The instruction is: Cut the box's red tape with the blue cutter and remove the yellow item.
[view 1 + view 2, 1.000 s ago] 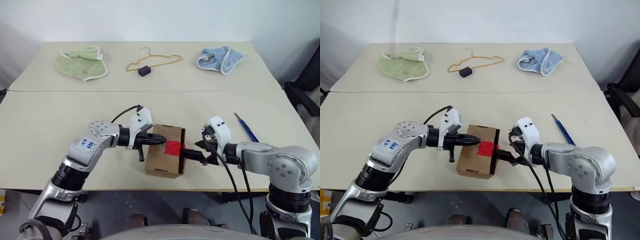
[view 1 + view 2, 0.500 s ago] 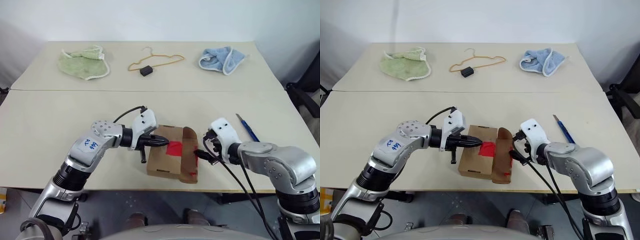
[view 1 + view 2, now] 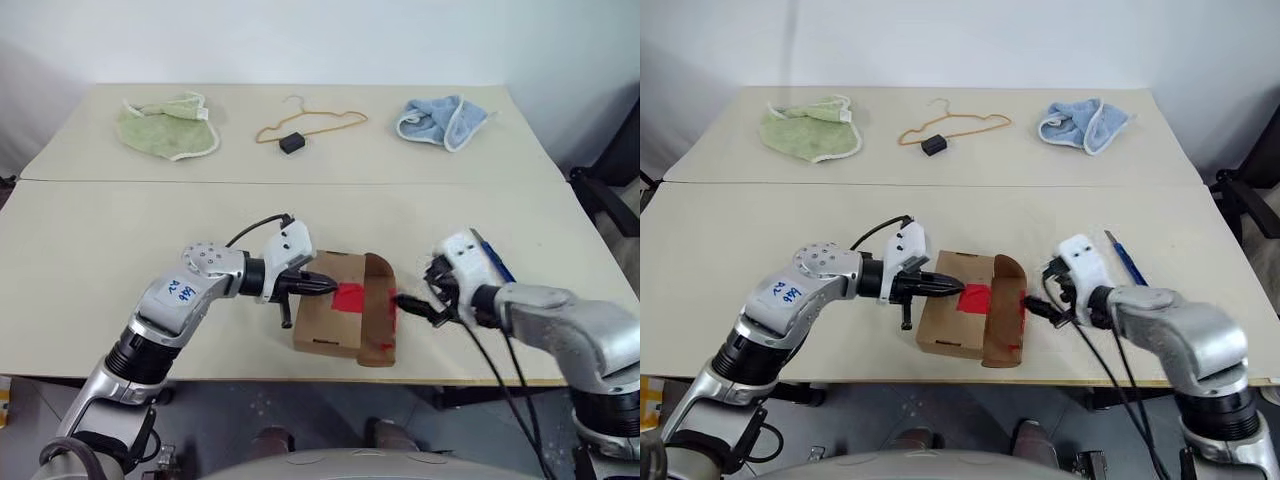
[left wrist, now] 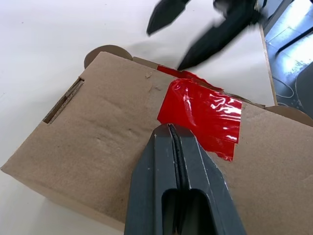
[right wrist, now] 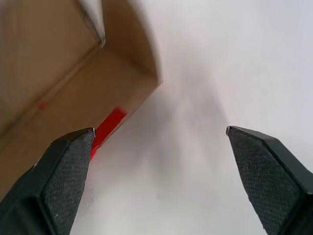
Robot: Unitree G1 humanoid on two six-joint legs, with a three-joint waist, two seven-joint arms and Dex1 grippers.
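The brown box [image 3: 325,325] lies near the table's front edge, its right flap [image 3: 379,310] swung open and folded outward. The red tape [image 3: 348,297] is split: most sits on the lid [image 4: 98,122], and a strip clings to the flap [image 5: 110,121]. My left gripper [image 3: 330,287] is shut, and its tip [image 4: 170,127] presses on the lid at the tape's edge. To the right of the flap, clear of it, my right gripper [image 3: 412,303] stands open with nothing between its fingers [image 5: 73,147]. The blue cutter [image 3: 1124,256] lies on the table behind my right wrist. The yellow item is hidden.
A green cloth [image 3: 165,125], a wire hanger [image 3: 310,118] with a small black block [image 3: 291,143] and a blue cloth [image 3: 440,120] lie along the far table. A dark chair [image 3: 612,185] stands off the table's right edge. The box sits close to the front edge.
The box's right flap has swung open. My right gripper has drawn away from the box to the right, still open. The left gripper has stayed on the lid.
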